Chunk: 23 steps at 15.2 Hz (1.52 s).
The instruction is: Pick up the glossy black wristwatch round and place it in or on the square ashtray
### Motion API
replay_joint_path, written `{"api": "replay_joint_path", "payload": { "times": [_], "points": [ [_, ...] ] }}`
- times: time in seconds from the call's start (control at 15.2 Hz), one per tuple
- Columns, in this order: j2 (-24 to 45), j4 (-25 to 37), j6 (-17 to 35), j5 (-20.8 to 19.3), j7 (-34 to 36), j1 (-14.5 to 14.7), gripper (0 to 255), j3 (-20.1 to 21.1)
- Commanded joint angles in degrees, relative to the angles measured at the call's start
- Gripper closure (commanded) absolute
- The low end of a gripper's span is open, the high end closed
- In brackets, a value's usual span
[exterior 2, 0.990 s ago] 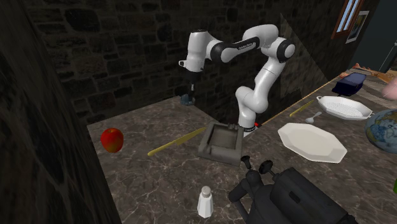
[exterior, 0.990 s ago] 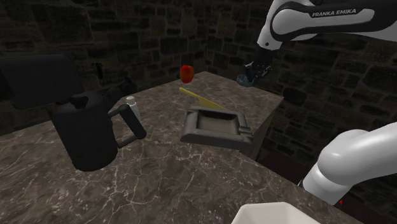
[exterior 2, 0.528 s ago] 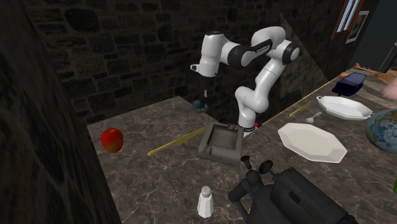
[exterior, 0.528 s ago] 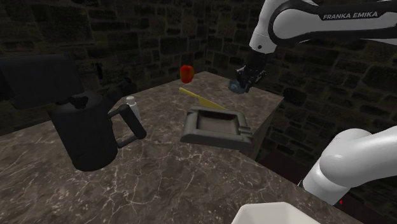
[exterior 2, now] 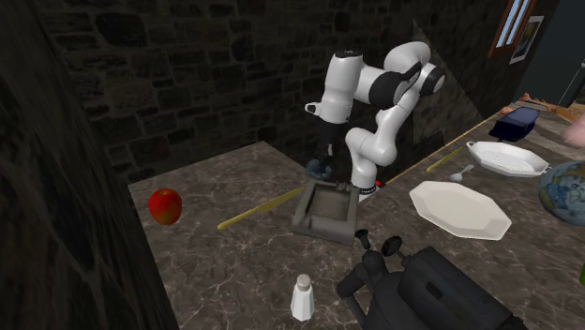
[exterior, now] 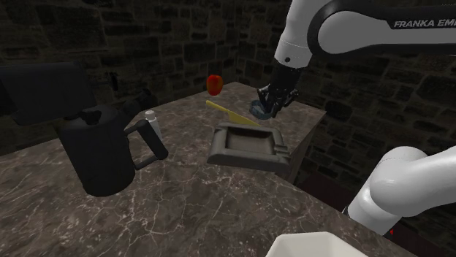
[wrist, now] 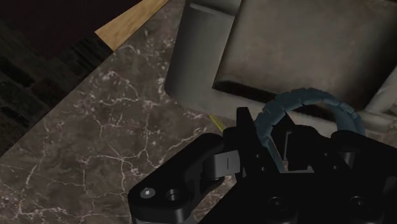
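1. The gripper [exterior: 272,102] is narrow, its fingers closed on the watch [exterior: 257,109]. In the wrist view the gripper [wrist: 286,137] clasps the watch [wrist: 305,97] so that the band's loop sticks out past the fingertips.
2. In the shoulder view the watch hangs in the air right of centre in the upper half of the frame, just over the far rim of the ashtray [exterior: 245,159]. In the second exterior view the watch [exterior 2: 317,170] sits near mid-frame, just above the far edge of the ashtray [exterior 2: 309,225].
3. It is probably light and small. The band looks jointed, so it may flex or swing, and a glossy surface could slip. The firmest hold is likely across the stiff case or the band right beside it, not at the loop's free end.
4. The band reads dark teal-blue rather than pure black. It is ribbed in short segments and curved into an open arc. The fingers hide the face.
5. The ashtray [wrist: 203,57] is grey and square, with raised walls around a shallow hollow.
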Motion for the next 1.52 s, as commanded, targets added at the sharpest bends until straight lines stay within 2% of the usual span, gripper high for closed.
{"api": "replay_joint_path", "payload": {
  "times": [0.0, 0.13, 0.92, 1.45],
  "points": [
    [0.37, 1.01, -0.45, 1.08, 2.81, 0.81, 255, 2.43],
    [0.73, 1.67, -0.59, 1.84, 4.82, 1.36, 255, 4.24],
    [0.78, -7.69, 8.82, 3.29, 5.04, 2.11, 255, 6.06],
    [0.78, -7.69, 8.82, 3.29, 5.04, 2.11, 255, 6.06]
  ]
}}
